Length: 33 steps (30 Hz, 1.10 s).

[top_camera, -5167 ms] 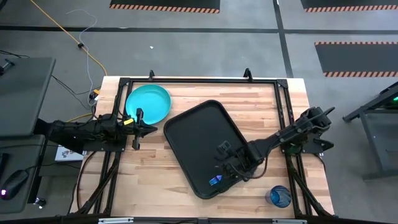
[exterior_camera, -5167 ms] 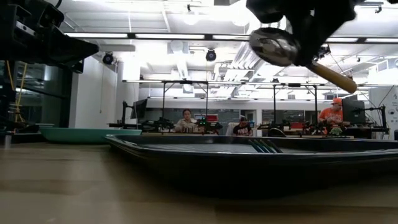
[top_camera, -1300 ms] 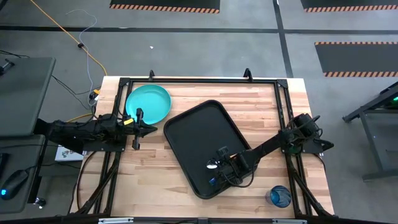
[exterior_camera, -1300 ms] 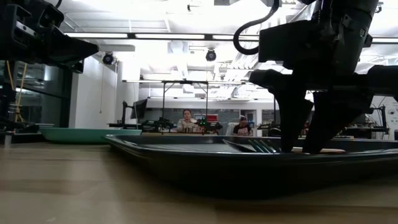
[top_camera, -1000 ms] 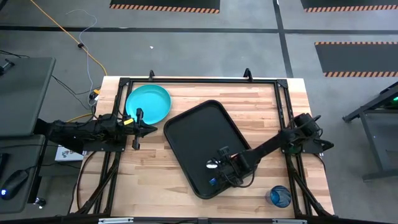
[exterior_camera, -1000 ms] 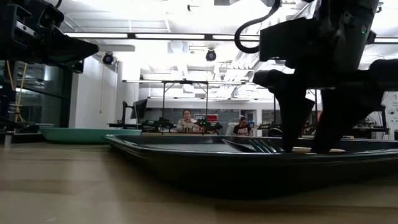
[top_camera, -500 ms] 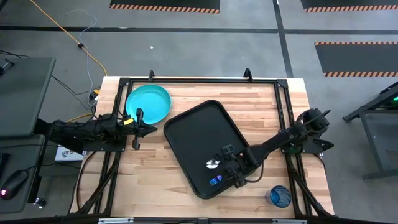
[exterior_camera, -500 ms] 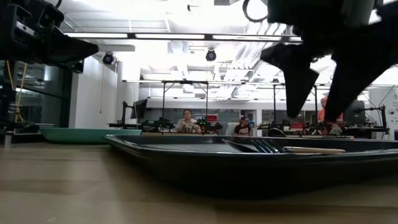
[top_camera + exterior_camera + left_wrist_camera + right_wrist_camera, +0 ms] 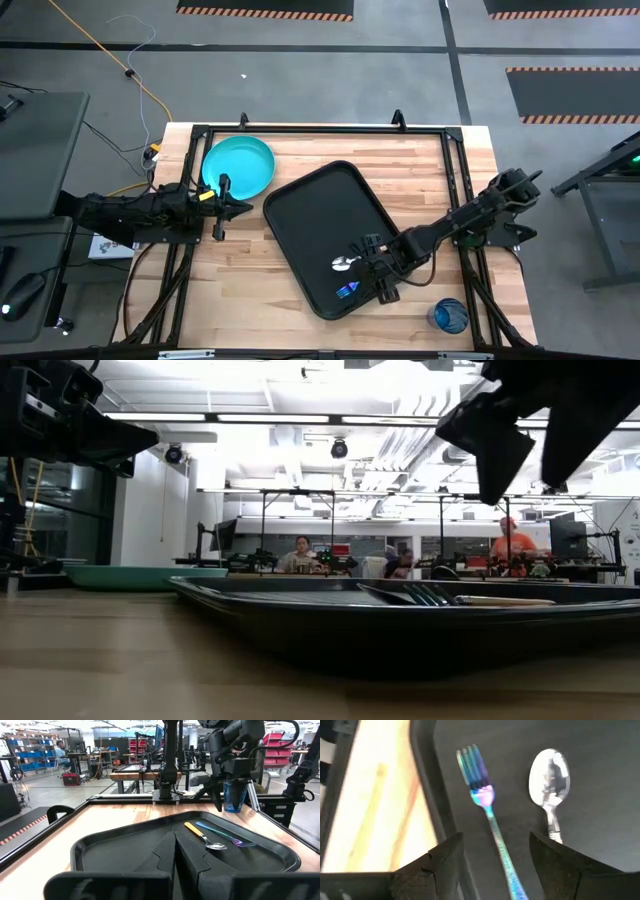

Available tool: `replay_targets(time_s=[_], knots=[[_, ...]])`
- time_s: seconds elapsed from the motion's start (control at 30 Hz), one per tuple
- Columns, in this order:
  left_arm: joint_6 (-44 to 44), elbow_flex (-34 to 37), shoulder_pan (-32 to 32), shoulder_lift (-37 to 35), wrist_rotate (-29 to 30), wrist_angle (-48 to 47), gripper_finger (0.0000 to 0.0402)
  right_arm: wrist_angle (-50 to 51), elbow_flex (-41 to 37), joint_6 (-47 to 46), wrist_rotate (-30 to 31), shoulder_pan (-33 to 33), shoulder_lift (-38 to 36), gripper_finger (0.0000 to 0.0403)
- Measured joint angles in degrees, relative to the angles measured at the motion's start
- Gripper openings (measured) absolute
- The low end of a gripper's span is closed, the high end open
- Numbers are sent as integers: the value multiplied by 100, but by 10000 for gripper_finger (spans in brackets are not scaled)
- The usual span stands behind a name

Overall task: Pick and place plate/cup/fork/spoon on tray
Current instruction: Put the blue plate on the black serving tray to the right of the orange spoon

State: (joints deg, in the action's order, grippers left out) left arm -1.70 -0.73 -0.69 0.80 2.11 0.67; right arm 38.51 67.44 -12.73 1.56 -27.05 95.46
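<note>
Right hand (image 9: 492, 857), fingers apart and empty, hovers directly over fork (image 9: 485, 827) and spoon (image 9: 550, 787) lying on tray (image 9: 325, 215); risk: dipping low, a finger could knock either utensil askew.

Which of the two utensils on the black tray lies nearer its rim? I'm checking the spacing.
The slim blue fork lies nearer the black rectangular tray's raised rim. The orange-handled spoon with the silver bowl lies beside it, farther toward the tray's middle.

Tray (image 9: 310, 215) far half bare; spoon (image 9: 343, 264), fork (image 9: 347, 290) near.
</note>
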Motion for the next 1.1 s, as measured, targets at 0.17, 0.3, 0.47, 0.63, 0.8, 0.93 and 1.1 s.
replay_targets(time_s=[0.17, 0.3, 0.47, 0.63, 0.8, 0.93, 1.1], knots=[[1, 0, 2, -2, 2, 2, 0, 28, 0, -207, -211, 0, -6, 218], [0, 0, 0, -2, 0, 0, 0, 278, 0, -514, -158, -1, -72, 218], [1, 0, 1, -1, 2, 2, 0, 669, -40, -948, 198, -52, -380, 218], [0, 1, 2, 0, 0, 0, 0, 663, -595, -1880, 1132, -189, -1209, 218], [1, 0, 2, -2, 2, 0, 0, 150, -1323, -3485, 2364, -176, -2289, 218], [0, 0, 0, -2, 2, 2, 0, -708, -1725, -3804, 3375, 29, -2909, 218], [-1, 2, 2, 0, 2, 0, 0, -1174, -1821, -3182, 3657, 572, -3273, 218]])
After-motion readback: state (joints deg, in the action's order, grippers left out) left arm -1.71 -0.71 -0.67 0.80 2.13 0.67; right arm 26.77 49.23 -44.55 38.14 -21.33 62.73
